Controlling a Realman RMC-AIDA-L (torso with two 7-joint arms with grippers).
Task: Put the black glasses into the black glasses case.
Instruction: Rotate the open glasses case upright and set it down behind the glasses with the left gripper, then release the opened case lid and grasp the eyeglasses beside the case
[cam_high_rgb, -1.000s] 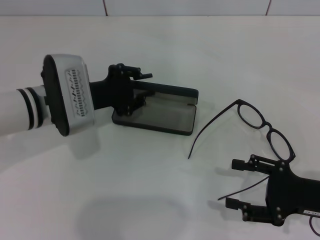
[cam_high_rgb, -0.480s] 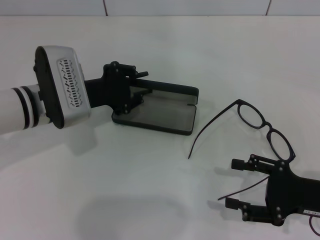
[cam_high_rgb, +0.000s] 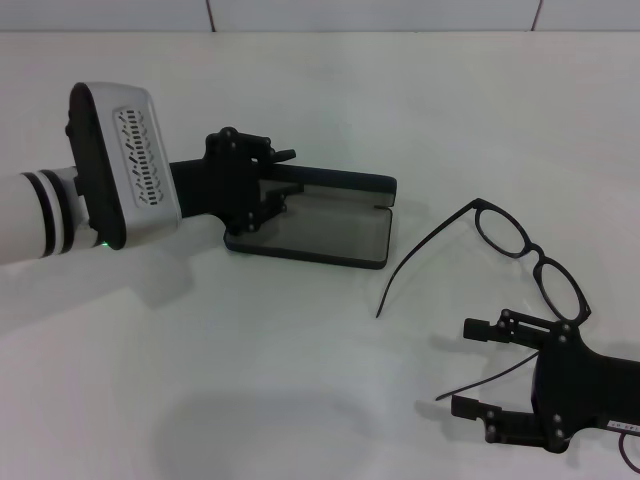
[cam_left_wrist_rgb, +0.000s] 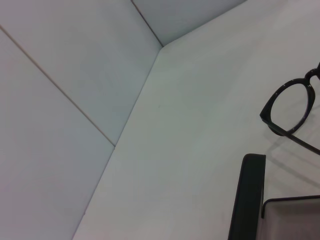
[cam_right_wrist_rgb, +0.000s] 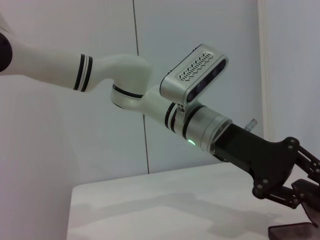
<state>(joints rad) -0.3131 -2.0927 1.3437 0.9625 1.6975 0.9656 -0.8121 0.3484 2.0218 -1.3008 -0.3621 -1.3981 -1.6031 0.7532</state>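
The black glasses case (cam_high_rgb: 330, 228) lies open at the middle of the white table, lid standing at its far side and grey lining showing. My left gripper (cam_high_rgb: 280, 177) is at the case's left end, fingers apart on either side of the lid's end. The black glasses (cam_high_rgb: 530, 256) lie to the right of the case, temple arms unfolded towards me. My right gripper (cam_high_rgb: 462, 367) is open near the front right, and the tip of one temple arm (cam_high_rgb: 480, 383) lies between its fingers. The left wrist view shows the case's lid edge (cam_left_wrist_rgb: 247, 200) and one lens (cam_left_wrist_rgb: 292, 107).
The white table (cam_high_rgb: 300, 380) stretches around both things, with a tiled wall (cam_high_rgb: 350, 12) along its far edge. The right wrist view shows my left arm (cam_right_wrist_rgb: 200, 127) reaching over the table and a corner of the case (cam_right_wrist_rgb: 295, 232).
My left arm has drawn back a little to the left, so more of the case's lid shows. The case, the glasses and the right gripper have not moved.
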